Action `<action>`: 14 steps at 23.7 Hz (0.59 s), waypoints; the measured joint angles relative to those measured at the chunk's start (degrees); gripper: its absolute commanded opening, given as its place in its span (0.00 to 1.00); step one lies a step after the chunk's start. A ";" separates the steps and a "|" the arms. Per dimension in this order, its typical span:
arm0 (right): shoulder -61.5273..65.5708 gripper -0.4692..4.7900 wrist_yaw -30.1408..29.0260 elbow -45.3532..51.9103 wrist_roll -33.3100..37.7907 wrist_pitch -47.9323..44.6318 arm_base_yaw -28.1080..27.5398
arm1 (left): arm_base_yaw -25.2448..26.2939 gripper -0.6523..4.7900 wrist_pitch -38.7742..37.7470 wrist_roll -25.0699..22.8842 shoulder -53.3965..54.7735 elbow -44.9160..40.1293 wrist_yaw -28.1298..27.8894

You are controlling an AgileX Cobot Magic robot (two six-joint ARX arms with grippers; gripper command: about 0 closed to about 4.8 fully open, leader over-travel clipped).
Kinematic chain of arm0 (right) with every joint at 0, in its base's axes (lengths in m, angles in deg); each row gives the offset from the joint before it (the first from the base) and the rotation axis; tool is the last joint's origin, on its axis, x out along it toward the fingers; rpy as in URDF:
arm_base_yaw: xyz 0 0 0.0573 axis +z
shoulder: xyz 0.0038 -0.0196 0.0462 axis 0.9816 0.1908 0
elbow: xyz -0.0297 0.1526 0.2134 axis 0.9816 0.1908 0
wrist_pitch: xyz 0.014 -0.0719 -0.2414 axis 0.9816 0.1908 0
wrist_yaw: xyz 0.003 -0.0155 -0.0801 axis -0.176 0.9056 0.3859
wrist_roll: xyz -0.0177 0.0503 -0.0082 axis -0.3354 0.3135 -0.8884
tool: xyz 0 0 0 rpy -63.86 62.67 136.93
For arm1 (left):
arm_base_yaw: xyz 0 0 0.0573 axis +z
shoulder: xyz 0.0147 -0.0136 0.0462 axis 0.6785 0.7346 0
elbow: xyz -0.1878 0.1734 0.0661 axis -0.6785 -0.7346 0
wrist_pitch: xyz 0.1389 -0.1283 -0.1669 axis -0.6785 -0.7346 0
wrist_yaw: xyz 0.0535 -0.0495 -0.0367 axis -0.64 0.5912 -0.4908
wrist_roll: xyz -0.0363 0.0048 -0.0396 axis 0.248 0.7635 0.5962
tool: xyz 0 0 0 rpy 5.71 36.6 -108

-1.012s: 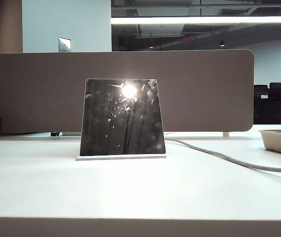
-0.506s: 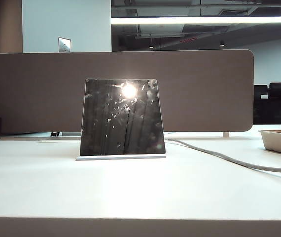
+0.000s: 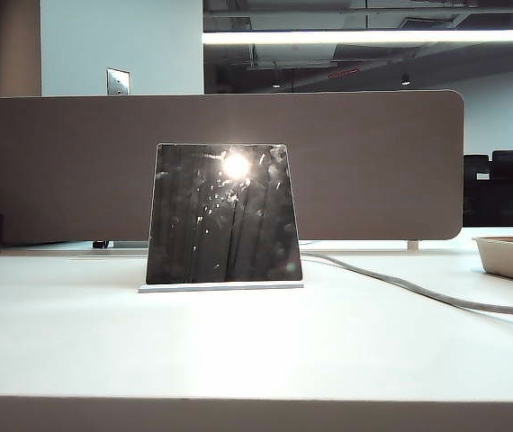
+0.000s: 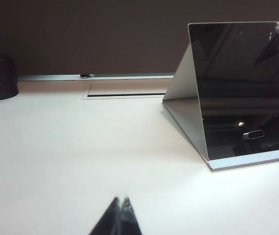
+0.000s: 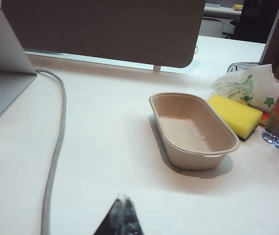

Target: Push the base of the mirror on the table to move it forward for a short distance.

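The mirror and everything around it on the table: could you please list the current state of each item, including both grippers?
mirror: upright on its base, untouched
base: flat on the table
left gripper: shut, short of the mirror, touching nothing
right gripper: shut, off to the mirror's side, holding nothing
bowl: upright, empty
cable: slack, lying on the table
sponge: lying beside the bowl

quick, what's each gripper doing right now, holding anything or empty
Left gripper: shut, holding nothing, over the table short of the mirror.
Right gripper: shut, holding nothing, near the grey cable and beige tray.
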 measured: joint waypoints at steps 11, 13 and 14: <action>0.00 0.08 0.04 0.00 1.05 0.15 -0.02 | 0.00 0.12 0.00 0.00 0.00 0.00 0.00; -0.02 0.08 0.04 0.00 1.44 0.15 -0.04 | 0.00 0.12 0.02 0.00 0.00 0.00 0.00; -0.02 0.08 0.13 0.00 1.55 0.15 -0.04 | 0.00 0.12 0.00 0.00 0.00 0.00 0.02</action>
